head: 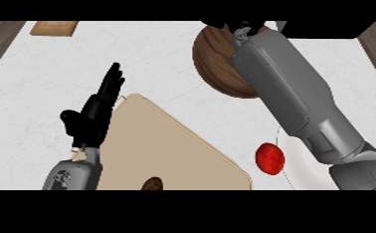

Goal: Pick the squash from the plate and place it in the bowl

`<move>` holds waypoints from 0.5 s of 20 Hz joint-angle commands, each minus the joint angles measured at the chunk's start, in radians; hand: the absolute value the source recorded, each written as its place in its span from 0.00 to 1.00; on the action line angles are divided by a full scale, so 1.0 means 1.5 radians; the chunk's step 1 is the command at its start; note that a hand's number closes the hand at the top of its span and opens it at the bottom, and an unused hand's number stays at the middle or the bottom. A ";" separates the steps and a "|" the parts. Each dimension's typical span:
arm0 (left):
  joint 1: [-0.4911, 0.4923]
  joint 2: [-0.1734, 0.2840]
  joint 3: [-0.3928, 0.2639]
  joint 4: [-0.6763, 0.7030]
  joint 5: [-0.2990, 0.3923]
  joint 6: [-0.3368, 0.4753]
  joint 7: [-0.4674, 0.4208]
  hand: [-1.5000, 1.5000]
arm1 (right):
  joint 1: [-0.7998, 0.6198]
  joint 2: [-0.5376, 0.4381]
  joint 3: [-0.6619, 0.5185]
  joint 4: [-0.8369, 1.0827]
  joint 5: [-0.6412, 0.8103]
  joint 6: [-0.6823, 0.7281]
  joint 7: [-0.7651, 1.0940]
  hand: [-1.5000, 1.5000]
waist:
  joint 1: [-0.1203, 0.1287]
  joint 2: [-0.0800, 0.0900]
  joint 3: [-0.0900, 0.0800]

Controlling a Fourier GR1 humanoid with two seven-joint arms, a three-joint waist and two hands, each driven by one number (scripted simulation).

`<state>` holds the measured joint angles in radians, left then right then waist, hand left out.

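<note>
A brown wooden bowl (215, 63) stands at the counter's far right. My right forearm reaches over it, and my right hand (238, 28) sits at the bowl's far rim, mostly cut off by the view's top edge. Whatever it may hold is hidden, and no squash shows anywhere. A white plate (301, 173) lies at the near right, partly under my right forearm. A red rounded thing (270, 158) rests on the counter at its left edge. My left hand (94, 115) stays open at the left, fingers up, beside the tan board.
A tan cutting board (161, 147) fills the near middle, with a small dark brown thing (152, 183) at its near edge. A light wooden block (54, 28) lies at the far left corner. White marbled counter (147, 53) stretches between them.
</note>
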<state>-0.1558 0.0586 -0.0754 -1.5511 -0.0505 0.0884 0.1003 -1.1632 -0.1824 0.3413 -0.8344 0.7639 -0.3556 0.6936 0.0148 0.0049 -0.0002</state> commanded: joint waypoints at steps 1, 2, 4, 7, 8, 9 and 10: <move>0.014 0.000 -0.005 0.011 -0.008 -0.005 -0.022 0.50 | 0.022 -0.016 -0.025 0.082 0.020 -0.038 -0.074 1.00 | 0.002 0.001 0.000; -0.011 0.004 0.016 0.041 0.005 -0.009 -0.025 0.50 | 0.014 -0.028 -0.050 0.098 -0.002 -0.024 -0.094 1.00 | 0.000 0.001 0.000; 0.002 0.001 0.009 -0.008 0.008 -0.006 0.012 0.50 | 0.028 -0.045 -0.060 0.074 -0.002 0.005 -0.097 1.00 | -0.003 -0.002 0.000; 0.018 0.010 0.011 0.011 0.009 -0.024 -0.029 0.50 | 0.051 -0.024 -0.087 0.170 -0.026 -0.031 -0.177 1.00 | 0.005 0.002 0.000; -0.014 -0.004 0.009 0.035 0.004 -0.013 -0.029 0.50 | 0.020 -0.032 -0.114 0.180 -0.068 0.021 -0.194 1.00 | 0.007 0.004 0.000; -0.006 0.001 0.012 0.008 0.005 -0.007 -0.003 0.50 | 0.056 -0.019 -0.136 0.160 -0.090 -0.004 -0.180 1.00 | 0.003 0.002 0.001; -0.027 0.011 0.017 -0.004 0.008 -0.015 0.016 0.50 | 0.058 -0.029 -0.152 0.196 -0.101 -0.011 -0.223 1.00 | 0.009 0.005 0.001</move>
<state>-0.1614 0.0674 -0.0583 -1.5384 -0.0412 0.0682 0.0863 -1.0961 -0.2194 0.1946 -0.6181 0.6902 -0.3782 0.4547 0.0212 0.0083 0.0003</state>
